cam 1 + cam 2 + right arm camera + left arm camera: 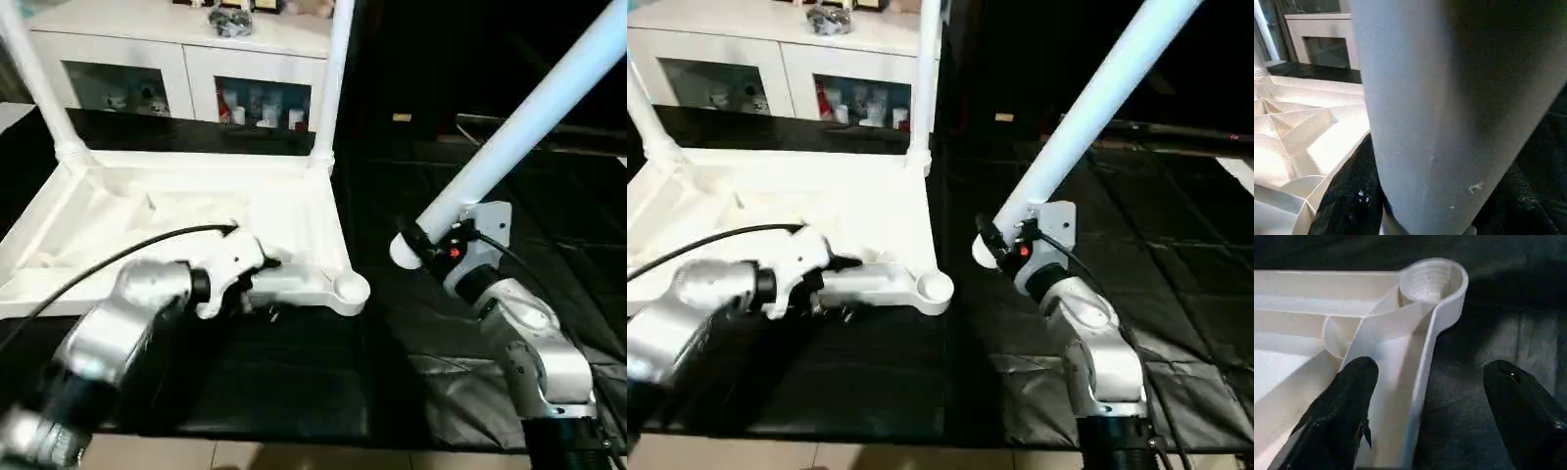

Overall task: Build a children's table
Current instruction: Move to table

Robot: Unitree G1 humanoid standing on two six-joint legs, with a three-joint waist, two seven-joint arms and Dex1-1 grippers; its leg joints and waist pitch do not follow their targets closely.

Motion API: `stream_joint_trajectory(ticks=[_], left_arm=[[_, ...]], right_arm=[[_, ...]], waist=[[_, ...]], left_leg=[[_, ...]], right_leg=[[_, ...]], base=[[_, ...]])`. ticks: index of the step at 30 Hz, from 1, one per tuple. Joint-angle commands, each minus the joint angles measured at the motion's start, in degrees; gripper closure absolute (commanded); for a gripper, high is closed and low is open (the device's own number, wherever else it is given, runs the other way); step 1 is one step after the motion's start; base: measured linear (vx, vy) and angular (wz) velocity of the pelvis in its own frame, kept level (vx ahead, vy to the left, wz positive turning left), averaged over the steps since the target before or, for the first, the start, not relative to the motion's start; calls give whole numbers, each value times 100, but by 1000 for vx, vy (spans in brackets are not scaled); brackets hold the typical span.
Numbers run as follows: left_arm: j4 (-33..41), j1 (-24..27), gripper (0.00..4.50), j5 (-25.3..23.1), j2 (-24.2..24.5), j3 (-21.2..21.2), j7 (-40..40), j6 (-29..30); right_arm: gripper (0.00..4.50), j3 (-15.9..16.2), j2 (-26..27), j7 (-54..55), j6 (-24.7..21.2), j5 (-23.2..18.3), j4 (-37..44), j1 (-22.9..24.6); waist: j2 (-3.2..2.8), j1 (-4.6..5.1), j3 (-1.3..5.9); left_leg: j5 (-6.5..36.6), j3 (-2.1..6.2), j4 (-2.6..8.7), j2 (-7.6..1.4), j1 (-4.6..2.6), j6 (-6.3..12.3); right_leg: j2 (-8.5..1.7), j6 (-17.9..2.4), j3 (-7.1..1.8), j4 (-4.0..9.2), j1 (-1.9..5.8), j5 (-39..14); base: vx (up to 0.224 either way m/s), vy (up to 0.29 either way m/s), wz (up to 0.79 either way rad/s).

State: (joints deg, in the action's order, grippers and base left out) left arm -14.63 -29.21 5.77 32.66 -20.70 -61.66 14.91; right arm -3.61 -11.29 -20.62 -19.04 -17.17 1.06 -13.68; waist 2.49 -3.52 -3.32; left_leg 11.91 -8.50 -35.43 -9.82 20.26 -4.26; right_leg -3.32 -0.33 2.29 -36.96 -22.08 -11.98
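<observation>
Tabletop (196, 211) lies upside down on black-draped worktop (294, 382); left pincer (1425, 382) straddles its near rim, wide; right pincer (428, 243) grips a slanted leg (529, 117) beside the empty corner socket (350, 288).

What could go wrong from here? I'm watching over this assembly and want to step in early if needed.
The right gripper grips the leg close to its lower end, so the long tilted tube could swing or slip. The left gripper straddles the tabletop rim with its fingers open, so the top isn't clamped and might slide on the black cloth when the leg pushes into the near corner socket.
</observation>
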Motion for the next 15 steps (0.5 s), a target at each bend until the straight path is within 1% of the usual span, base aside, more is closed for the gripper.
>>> stream_joint_trajectory(ticks=[1, 2, 3, 4, 5, 6, 7, 8, 9, 10, 11, 12, 13, 14, 15], left_arm=[[-362, -237, 63, -145, -74, -141, -210, -254], [-591, -362, 80, -189, -135, -171, -245, -377], [-1190, -718, 98, -255, -360, -194, -292, -556], [-1306, -784, 98, -259, -400, -193, -318, -596], [-1384, -828, 98, -262, -427, -193, -336, -623], [-1725, -1010, 101, -307, -550, -193, -328, -713], [-2021, -1151, 111, -370, -619, -232, -377, -859], [-2164, -1216, 136, -404, -644, -260, -420, -948], [-2251, -1253, 140, -397, -673, -281, -497, -928], [-2370, -1303, 141, -394, -705, -294, -570, -947], [-2476, -1341, 150, -372, -742, -316, -698, -914], [-2557, -1366, 164, -343, -770, -331, -815, -857], [-2627, -1384, 178, -345, -788, -327, -868, -870], [-2657, -1391, 185, -351, -794, -330, -902, -896], [-2672, -1394, 188, -354, -798, -331, -920, -910]], right_arm=[[257, -7, -18, -42, 55, -2, 122, 42], [257, -5, -12, -52, 39, -10, 154, 68], [257, 0, -5, -61, -21, -37, 263, 139], [257, 2, -3, -64, -28, -39, 282, 154], [257, 3, -1, -66, -33, -41, 294, 163], [257, 13, 0, -71, -43, -42, 354, 210], [257, 27, -1, -67, -46, -45, 403, 255], [257, 34, -3, -62, -48, -49, 426, 277], [257, 50, -11, -55, -56, -42, 473, 319], [257, 61, -18, -49, -62, -37, 506, 349], [257, 67, -17, -37, -83, -44, 576, 410], [257, 72, -19, -24, -101, -47, 642, 471], [257, 76, -21, -17, -106, -48, 673, 501], [257, 77, -24, -15, -109, -49, 690, 516], [257, 78, -26, -14, -111, -49, 699, 524]], waist=[[-117, -7, 377], [-132, -12, 387], [-219, -18, 396], [-196, -26, 426], [-165, -12, 424], [-188, -20, 428], [-224, -31, 429], [-206, -23, 427], [-226, -16, 419], [-194, -1, 409], [-197, -3, 411], [-260, -10, 391], [-236, -16, 391], [-244, -13, 380], [-239, -6, 377]], left_leg=[[905, 56, 514, -244, 12, -234], [748, 54, 501, -239, 23, -217], [539, 49, 482, -218, 30, -185], [503, 27, 454, -224, -24, -156], [418, 33, 459, -215, 16, -117], [294, 27, 457, -217, 26, -66], [293, 35, 451, -216, 25, -27], [334, 24, 458, -223, 15, -12], [344, 37, 467, -226, 30, -2], [396, 25, 473, -229, 31, 7], [436, 24, 476, -236, 18, 8], [593, 9, 482, -246, -16, -1], [632, 14, 491, -255, -13, 7], [654, 14, 500, -259, -10, 10], [655, 13, 503, -256, 0, 16]], right_leg=[[-440, -1035, -296, 466, 244, -591], [-444, -1085, -294, 434, 263, -353], [-428, -1145, -288, 410, 272, -26], [-418, -1236, -277, 398, 258, 256], [-415, -1269, -281, 388, 301, 417], [-418, -1326, -272, 377, 313, 667], [-429, -1369, -270, 374, 333, 717], [-431, -1382, -269, 389, 331, 692], [-440, -1393, -270, 388, 354, 630], [-446, -1405, -275, 408, 358, 554], [-452, -1423, -272, 409, 359, 480], [-450, -1431, -276, 457, 324, 225], [-458, -1447, -282, 455, 347, 121], [-460, -1458, -280, 461, 340, 21], [-458, -1447, -281, 470, 348, -38]], base=[[52, -2, -1], [57, 0, -2], [57, 0, -2], [50, 1, 2], [0, 0, 0], [0, 0, 0], [0, 0, 0], [0, 0, 0], [0, 0, 0], [0, 0, 0], [0, 0, 0], [0, 0, 0], [0, 0, 0], [0, 0, 0], [0, 0, 0]])
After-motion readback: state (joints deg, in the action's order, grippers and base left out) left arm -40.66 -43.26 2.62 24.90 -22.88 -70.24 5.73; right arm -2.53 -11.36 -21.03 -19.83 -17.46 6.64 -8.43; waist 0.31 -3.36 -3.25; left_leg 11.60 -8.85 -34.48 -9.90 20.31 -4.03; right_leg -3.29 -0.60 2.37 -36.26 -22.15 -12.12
